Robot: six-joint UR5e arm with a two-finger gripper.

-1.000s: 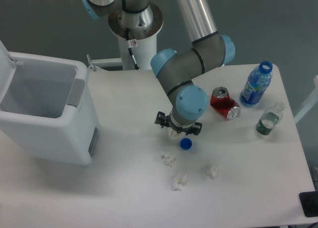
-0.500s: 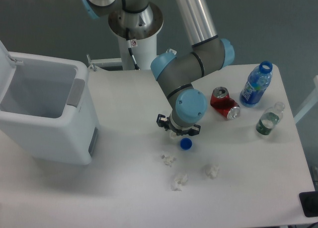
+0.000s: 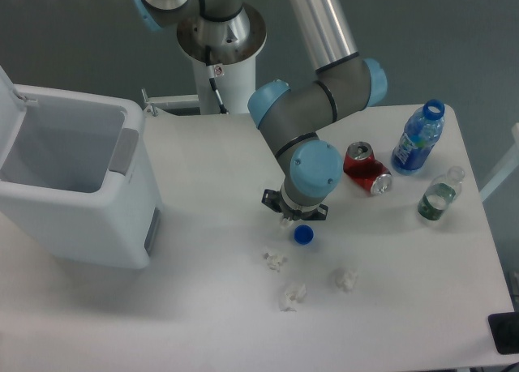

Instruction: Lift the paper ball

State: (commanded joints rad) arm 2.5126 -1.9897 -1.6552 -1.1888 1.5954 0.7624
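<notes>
On the white table (image 3: 203, 177) sits a large white bin (image 3: 73, 177) at the left. Mid-table, the gripper (image 3: 293, 219) points down beside the blue cap (image 3: 303, 235); its fingers' spacing cannot be told. Only a white sliver of the paper ball (image 3: 285, 221) peeks beneath it. 3 smaller wads (image 3: 293, 295) lie nearer the front edge.

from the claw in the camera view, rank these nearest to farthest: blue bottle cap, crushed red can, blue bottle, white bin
Measured from the claw:
1. Blue bottle cap, just below it and slightly right.
2. Crushed red can, up and to the right.
3. Blue bottle, farther right, past the can.
4. White bin, far left at the table's edge.
</notes>
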